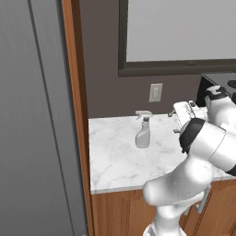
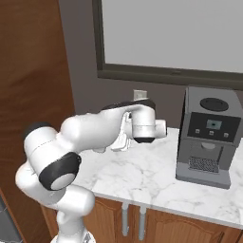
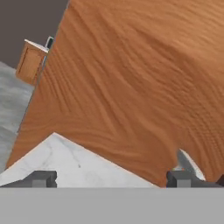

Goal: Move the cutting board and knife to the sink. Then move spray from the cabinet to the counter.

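The fingers [image 3: 111, 178] are standing spread wide with nothing between them, two dark tips pointing toward a reddish-brown wooden side panel [image 3: 131, 87] at the left end of the white marble surface [image 1: 115, 161]. The spray bottle [image 1: 143, 129] is standing upright on that surface, near the back wall below a wall outlet [image 1: 156, 92], apart from the hand, so it looks already set down on the counter and released. The white arm [image 2: 90, 133] is bending at the elbow above the surface, its wrist held level. A grey coffee machine [image 2: 206, 137] is sitting to the right.
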Controlling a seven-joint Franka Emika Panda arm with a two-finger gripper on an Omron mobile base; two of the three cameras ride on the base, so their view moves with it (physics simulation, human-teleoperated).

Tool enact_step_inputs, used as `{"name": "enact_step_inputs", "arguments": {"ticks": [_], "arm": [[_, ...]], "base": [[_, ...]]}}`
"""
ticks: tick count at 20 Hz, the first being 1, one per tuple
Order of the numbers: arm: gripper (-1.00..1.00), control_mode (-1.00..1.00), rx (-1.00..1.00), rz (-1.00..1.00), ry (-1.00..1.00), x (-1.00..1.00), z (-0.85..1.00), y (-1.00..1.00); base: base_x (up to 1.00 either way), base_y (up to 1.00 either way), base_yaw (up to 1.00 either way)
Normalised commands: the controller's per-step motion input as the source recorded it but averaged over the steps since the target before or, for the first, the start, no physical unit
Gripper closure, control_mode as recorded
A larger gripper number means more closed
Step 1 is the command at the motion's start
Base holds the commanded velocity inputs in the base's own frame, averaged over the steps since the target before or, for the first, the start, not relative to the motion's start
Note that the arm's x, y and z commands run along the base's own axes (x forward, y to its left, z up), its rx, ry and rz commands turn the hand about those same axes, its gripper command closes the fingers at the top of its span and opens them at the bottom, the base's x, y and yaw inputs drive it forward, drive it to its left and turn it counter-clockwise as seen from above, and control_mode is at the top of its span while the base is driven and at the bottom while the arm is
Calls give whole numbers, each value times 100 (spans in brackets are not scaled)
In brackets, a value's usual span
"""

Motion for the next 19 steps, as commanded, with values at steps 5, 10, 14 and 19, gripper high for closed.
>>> {"name": "enact_step_inputs", "arguments": {"ticks": [5,10,14,19], "arm": [[-100,-100,-2,0,-25,-100,100,16],[-100,-100,-14,1,-24,-100,80,41],[-100,-100,-36,2,-20,-100,48,40],[-100,-100,-69,2,-50,-100,21,53]], "base": [[0,0,0],[0,0,0],[0,0,0],[0,0,0]]}}
